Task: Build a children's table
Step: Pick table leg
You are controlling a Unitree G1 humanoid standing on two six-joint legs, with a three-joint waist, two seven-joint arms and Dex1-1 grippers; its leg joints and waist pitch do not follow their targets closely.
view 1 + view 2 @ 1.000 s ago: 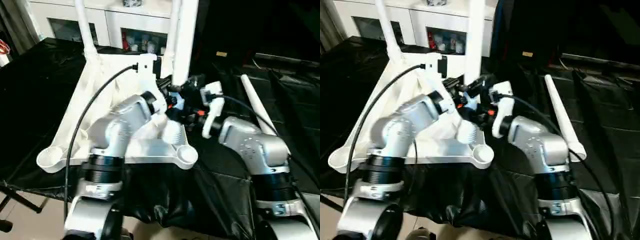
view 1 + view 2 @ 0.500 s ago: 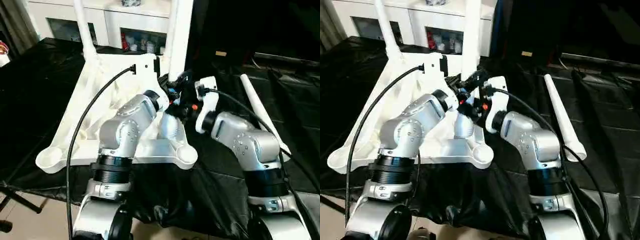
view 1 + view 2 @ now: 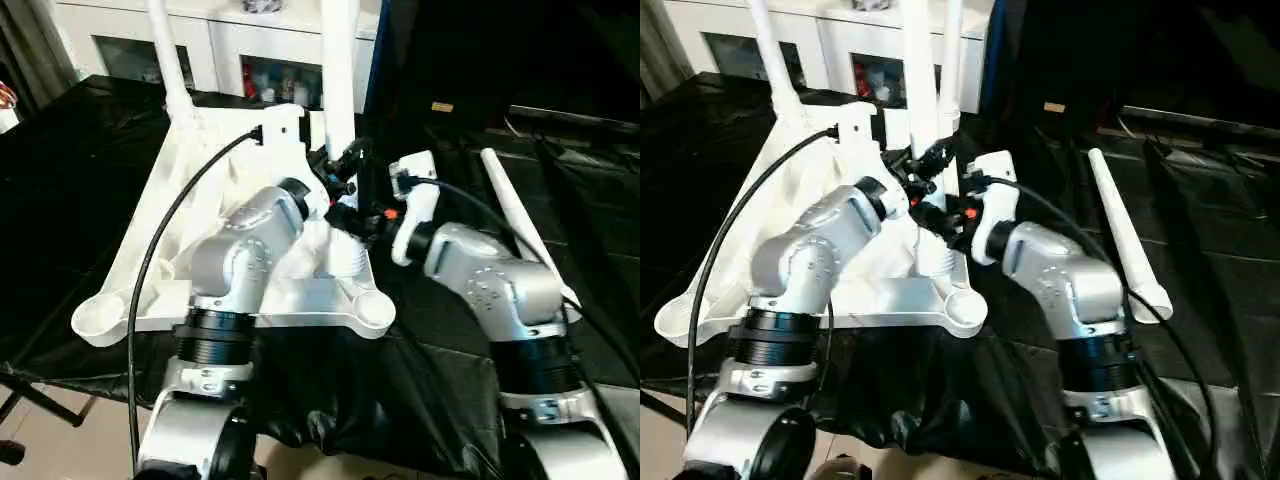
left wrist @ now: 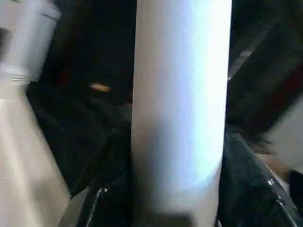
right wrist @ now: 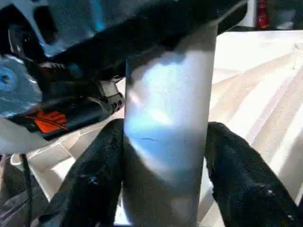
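The children's table top [image 3: 160,220] lies upside down on the black cloth, and one leg [image 3: 165,60] stands in its far left corner. A second white leg [image 3: 340,70] is upright near the right edge, its flared foot [image 3: 345,260] just behind the near right corner socket [image 3: 372,310]. My left gripper [image 3: 348,162] is shut on this leg, whose shaft [image 4: 180,118] sits between black fingers [image 4: 106,189]. Lower down, my right gripper [image 3: 362,215] holds the same leg [image 5: 165,118], with its fingers [image 5: 241,170] against both sides.
Another leg [image 3: 952,50] rises at the top's far right corner. A loose leg [image 3: 520,225] lies on the black cloth to the right. A white cabinet [image 3: 230,50] stands behind the work table. The table's near edge drops to the floor [image 3: 40,440].
The held leg has swung left and stands straighter. My left gripper has closed on it. The right forearm moved in closer to the leg.
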